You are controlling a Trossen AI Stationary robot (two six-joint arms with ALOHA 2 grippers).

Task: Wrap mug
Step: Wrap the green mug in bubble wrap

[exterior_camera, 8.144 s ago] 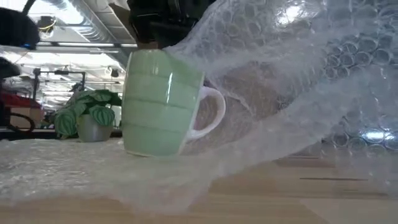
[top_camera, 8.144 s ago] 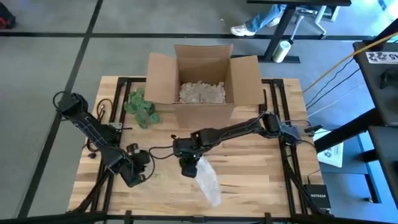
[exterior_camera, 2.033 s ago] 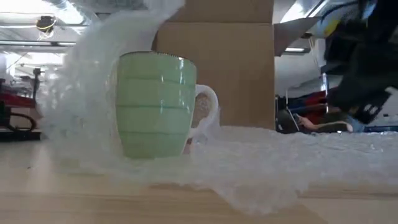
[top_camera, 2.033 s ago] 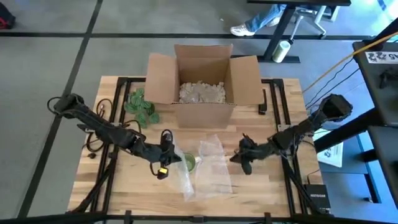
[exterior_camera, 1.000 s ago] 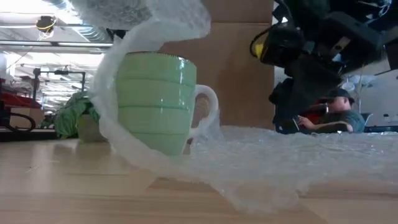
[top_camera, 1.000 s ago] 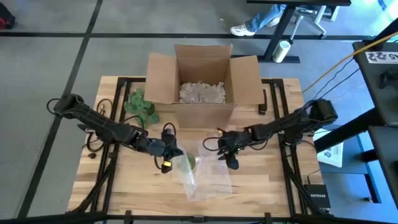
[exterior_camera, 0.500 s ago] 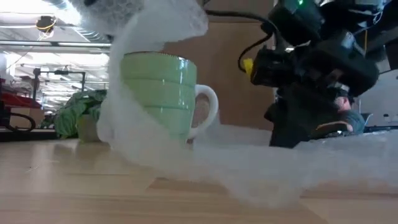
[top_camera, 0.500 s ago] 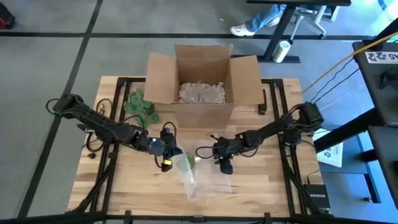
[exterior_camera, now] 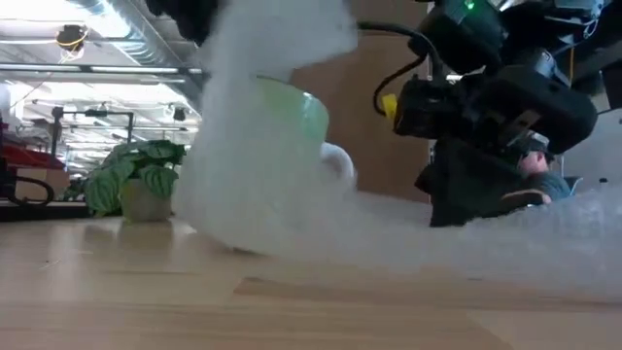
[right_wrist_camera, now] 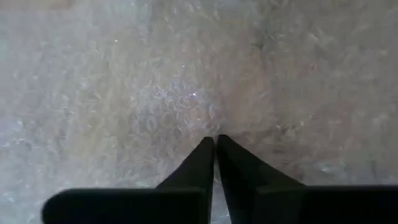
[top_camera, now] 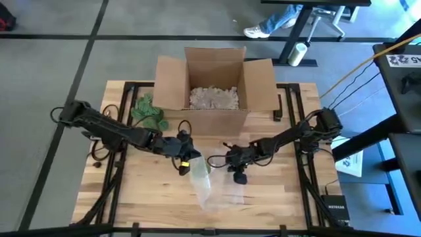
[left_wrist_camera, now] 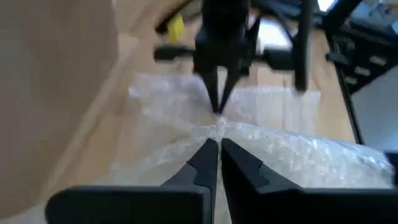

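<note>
A pale green mug [exterior_camera: 311,115] stands upright on the wooden table, mostly hidden under a sheet of clear bubble wrap [top_camera: 214,187]. My left gripper [top_camera: 186,160] is at the mug's left side, shut on the wrap. My right gripper [top_camera: 237,175] stands on the mug's right side, shut, its tips down on the flat part of the wrap [right_wrist_camera: 186,93]. In the low view the wrap [exterior_camera: 262,117] rises over the mug's top and left side, and only the mug's right rim and its handle show. My left gripper pinches a bunched edge of the bubble wrap [left_wrist_camera: 219,129] between its two fingers; the number of layers does not show. The wrap is lifted there and drapes over the mug, while its other end lies on the table. My right gripper comes from above, pointing down, and its shut fingertips [left_wrist_camera: 217,107] press on the flat part of the wrap [right_wrist_camera: 216,127] on the table to the right of the mug.
An open cardboard box [top_camera: 214,85] holding packing filler stands at the table's far middle. A small green plant [top_camera: 148,112] sits to its left. Bare wood lies along the near edge and the left side. A person [exterior_camera: 539,175] sits in the room beyond.
My left gripper has moved toward the table's right and a little toward the far edge, drawing the raised wrap over the mug, which now shows much less. My right gripper has shifted slightly left onto the flat wrap and then kept still.
</note>
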